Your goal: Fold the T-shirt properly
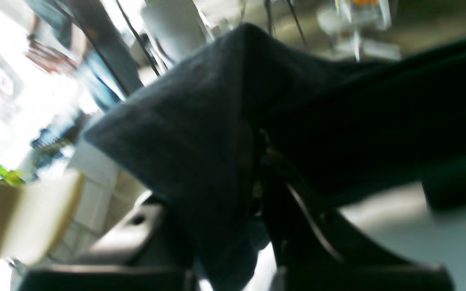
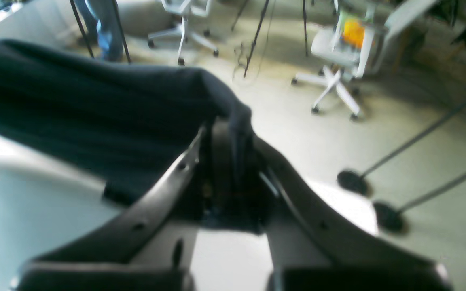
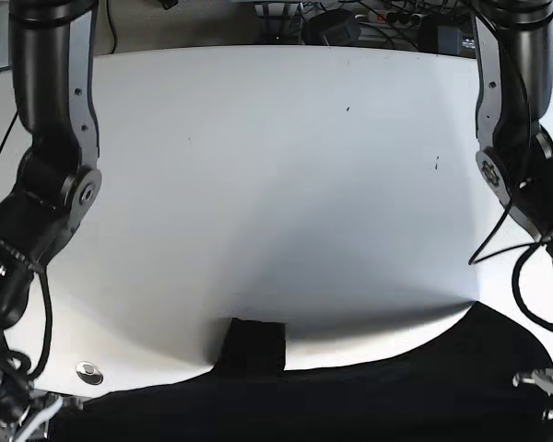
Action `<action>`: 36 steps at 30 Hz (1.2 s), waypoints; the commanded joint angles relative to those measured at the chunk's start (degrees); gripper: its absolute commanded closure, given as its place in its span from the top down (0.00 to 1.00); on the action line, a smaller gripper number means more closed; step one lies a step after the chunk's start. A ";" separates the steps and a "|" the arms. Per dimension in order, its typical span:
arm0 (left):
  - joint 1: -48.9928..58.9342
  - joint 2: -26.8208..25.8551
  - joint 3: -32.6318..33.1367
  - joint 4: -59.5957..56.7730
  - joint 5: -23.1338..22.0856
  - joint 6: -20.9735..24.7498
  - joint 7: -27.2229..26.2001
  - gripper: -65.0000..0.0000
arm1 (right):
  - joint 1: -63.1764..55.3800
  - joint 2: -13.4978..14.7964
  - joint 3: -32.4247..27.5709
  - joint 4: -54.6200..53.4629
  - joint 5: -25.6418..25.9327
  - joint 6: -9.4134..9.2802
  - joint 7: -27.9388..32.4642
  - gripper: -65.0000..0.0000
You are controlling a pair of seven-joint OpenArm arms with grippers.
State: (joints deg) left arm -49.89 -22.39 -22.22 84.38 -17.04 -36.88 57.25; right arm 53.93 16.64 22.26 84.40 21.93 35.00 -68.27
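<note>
The T-shirt (image 3: pixel 350 396) is dark navy and hangs stretched along the table's near edge, held up at both ends. One dark flap (image 3: pixel 253 345) of it hangs above the white table (image 3: pixel 276 184). In the left wrist view my left gripper (image 1: pixel 257 157) is shut on a bunched fold of the T-shirt (image 1: pixel 184 133), which drapes over its fingers. Seen from the right wrist, my right gripper (image 2: pixel 233 137) is shut on a corner of the T-shirt (image 2: pixel 95 109), and the cloth runs off to the left. Both grippers sit at the base view's bottom corners, mostly cut off.
A small round metal disc (image 3: pixel 89 372) lies on the table near the front left. Beyond the table edge, office chairs (image 2: pixel 338 60), tripod legs (image 2: pixel 257 36) and stand bases (image 2: pixel 352 182) stand on the floor. Both arms (image 3: pixel 55 138) rise along the table's sides.
</note>
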 commanded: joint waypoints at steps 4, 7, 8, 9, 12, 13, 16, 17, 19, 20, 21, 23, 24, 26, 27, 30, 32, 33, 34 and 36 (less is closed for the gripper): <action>19.95 -1.56 -4.73 10.43 2.58 -2.19 -0.77 0.01 | -23.21 1.07 5.74 8.92 5.19 -0.94 0.18 0.03; 31.82 2.22 -9.65 14.13 2.66 -3.12 -2.27 0.01 | -35.34 1.07 8.29 9.09 9.85 -1.11 0.62 0.03; 35.34 3.45 -11.06 14.48 2.84 -3.12 -3.85 0.01 | -38.77 0.98 8.55 9.09 10.81 -1.11 1.85 0.03; 38.77 4.50 -12.11 14.57 2.93 -3.12 -5.17 0.01 | -42.28 0.19 8.46 9.09 11.17 -1.11 3.87 0.03; 46.94 5.47 -13.69 14.83 2.75 -3.12 -7.63 0.01 | -50.11 -0.34 8.73 9.18 11.61 -1.11 6.25 0.03; 49.40 6.26 -13.78 14.83 2.75 -3.12 -8.77 0.01 | -51.95 -0.42 8.73 9.27 11.61 -1.03 6.42 0.03; 55.38 6.96 -15.01 14.92 2.75 -3.12 -12.02 0.01 | -57.23 -0.51 8.73 10.76 11.52 -0.85 6.69 0.03; 57.40 6.96 -15.72 14.65 2.75 -3.12 -12.29 0.01 | -59.25 -0.51 8.73 11.29 11.52 -0.85 6.69 0.03; 59.34 7.49 -15.89 14.65 2.66 -3.12 -12.38 0.01 | -61.36 -0.51 8.73 11.56 11.61 -0.76 6.69 0.03; 60.92 7.67 -16.42 14.92 2.66 -3.12 -12.46 0.01 | -62.68 -0.51 8.73 11.56 11.61 -0.76 6.69 0.03; 62.15 7.76 -17.91 14.92 2.66 -3.12 -12.46 0.01 | -63.73 -0.60 8.82 11.56 11.61 -0.76 6.69 0.03; 62.24 7.84 -19.41 14.65 2.66 -3.12 -12.46 0.01 | -64.53 -0.60 8.82 11.56 11.61 -0.76 6.69 0.03; 62.50 8.37 -20.11 14.57 2.66 -3.12 -12.46 0.01 | -64.61 -0.60 8.82 11.56 11.61 -0.76 6.69 0.03; 63.56 10.04 -22.13 15.27 2.66 -3.12 -12.46 0.02 | -66.02 -0.60 8.82 11.56 11.61 -0.76 6.69 0.03; 63.82 10.13 -22.57 15.62 2.75 -3.12 -12.29 0.02 | -66.46 -0.51 8.82 11.56 11.61 -0.76 6.69 0.03; 65.67 10.13 -22.84 15.89 2.66 -3.12 -12.29 0.16 | -67.25 -0.51 8.82 12.52 11.61 -0.67 6.69 0.03; 67.25 10.66 -22.93 17.38 2.66 -3.12 -12.20 0.38 | -69.54 -0.60 8.82 16.13 11.61 -0.67 6.69 0.07; 67.95 11.80 -22.93 18.61 2.66 -3.12 -12.20 0.46 | -70.68 -0.69 8.82 19.91 11.61 -0.94 6.69 0.20; 67.95 12.15 -23.01 19.75 2.66 -3.12 -12.20 0.48 | -71.47 -1.39 8.82 22.46 11.61 -1.11 6.42 0.32; 69.45 12.15 -23.01 22.13 2.49 -3.12 -12.20 0.49 | -72.61 -2.71 9.08 27.20 11.43 -1.20 6.42 0.61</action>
State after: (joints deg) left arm 19.35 -9.15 -44.77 105.38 -14.09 -40.42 46.54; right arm -19.00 13.17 31.09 110.45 32.51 33.69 -63.05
